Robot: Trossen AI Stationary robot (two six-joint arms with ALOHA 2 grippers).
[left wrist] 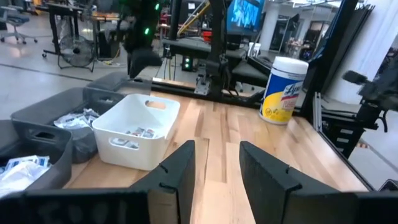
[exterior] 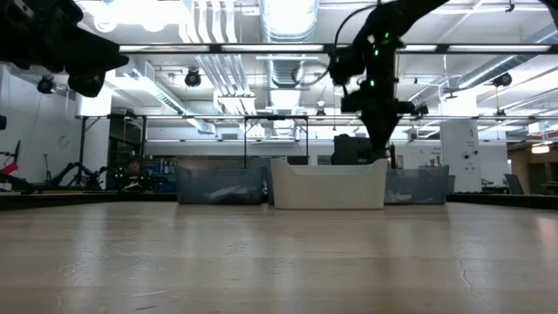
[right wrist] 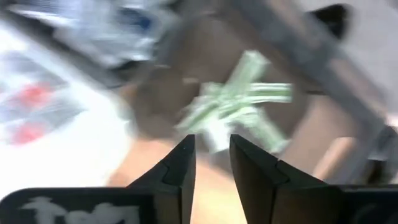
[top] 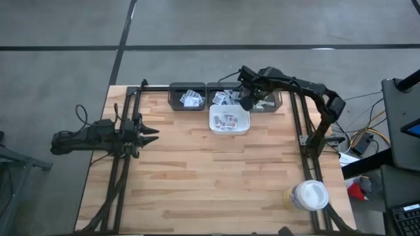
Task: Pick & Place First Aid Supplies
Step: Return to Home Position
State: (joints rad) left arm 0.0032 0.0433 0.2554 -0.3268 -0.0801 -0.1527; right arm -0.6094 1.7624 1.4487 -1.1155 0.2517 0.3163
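The wooden table (top: pixel 197 183) carries everything. The left arm waits at its left edge, the left gripper (left wrist: pixel 216 146) with fingers apart and empty. The right arm reaches to the far edge, where the right gripper (right wrist: pixel 211 140) hangs about where the middle gray bin (top: pixel 210 97) meets the right gray bin (top: pixel 274 105), fingers slightly apart (nothing between them). A left gray bin (top: pixel 172 98) completes the row. The white tray (left wrist: pixel 134 152) sits just in front. A wipes canister (top: pixel 307 195) stands near the right corner. Green-printed packets (right wrist: pixel 239 106) lie piled in the right bin, and red-printed packets (top: pixel 228 122) lie in the tray.
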